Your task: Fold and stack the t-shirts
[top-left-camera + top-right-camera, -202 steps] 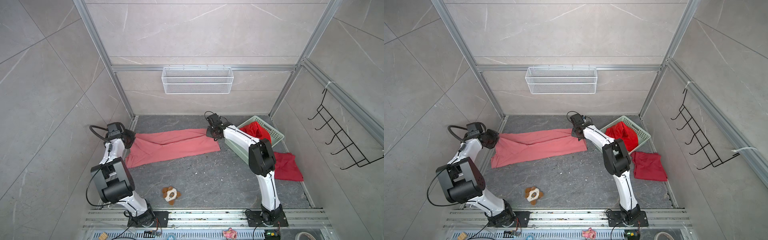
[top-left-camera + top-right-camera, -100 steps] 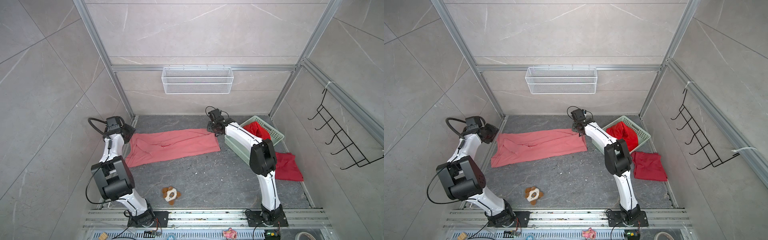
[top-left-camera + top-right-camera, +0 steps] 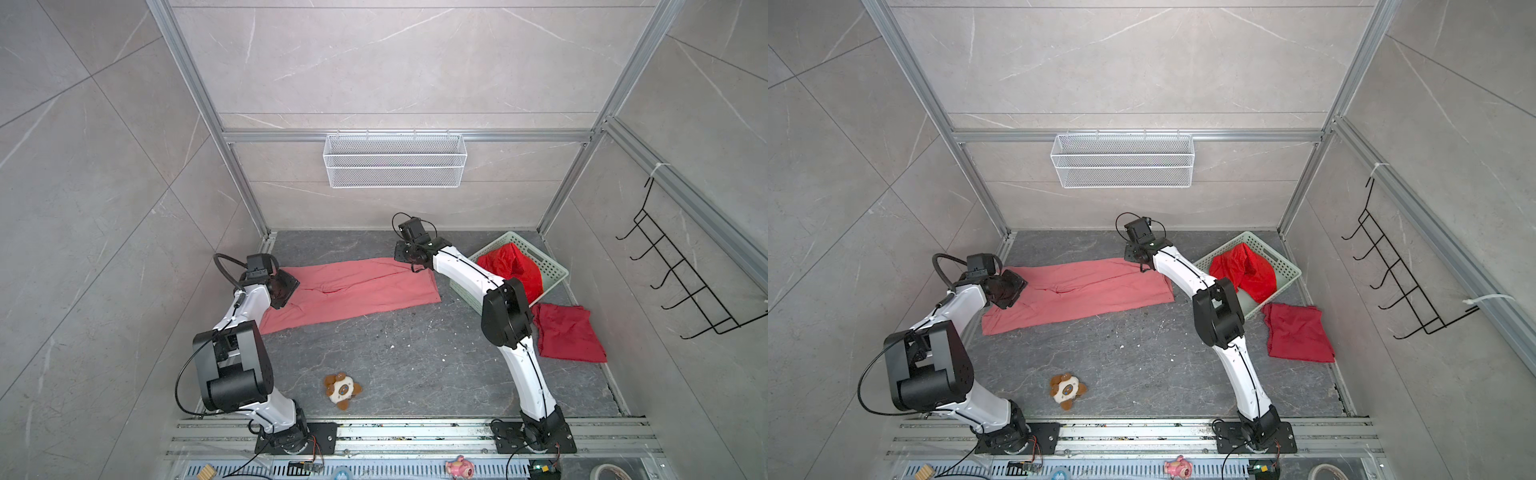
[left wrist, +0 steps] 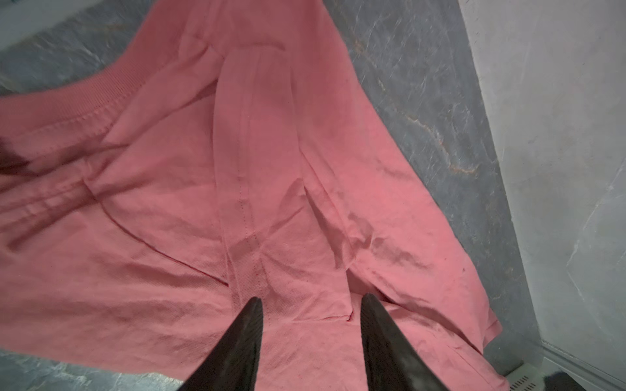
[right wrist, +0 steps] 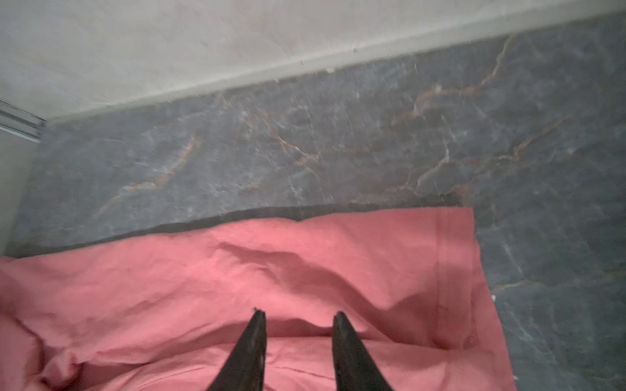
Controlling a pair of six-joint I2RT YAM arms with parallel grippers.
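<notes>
A salmon-pink t-shirt (image 3: 353,293) (image 3: 1084,291) lies as a long, folded strip across the back of the floor. My left gripper (image 3: 284,289) (image 3: 1008,289) hovers over its left end, jaws open over the creased cloth (image 4: 237,169), with nothing between the fingertips (image 4: 255,304). At the strip's right far corner my right gripper (image 3: 409,254) (image 3: 1136,254) is also open just above the cloth (image 5: 305,270); its midpoint (image 5: 299,314) shows only fabric below. A dark crimson t-shirt (image 3: 567,332) (image 3: 1298,332) lies folded at the right. A scarlet t-shirt (image 3: 509,266) (image 3: 1244,268) is bunched in a basket.
The pale green basket (image 3: 550,266) (image 3: 1287,266) stands at the back right, close to my right arm. A small plush toy (image 3: 343,388) (image 3: 1067,390) lies near the front. A wire shelf (image 3: 395,166) hangs on the back wall, a hook rack (image 3: 685,286) on the right wall.
Both grippers have opened and let go of the pink shirt's ends. The right one has lifted slightly, the left one has lowered, and the shirt now lies slack on the floor.
</notes>
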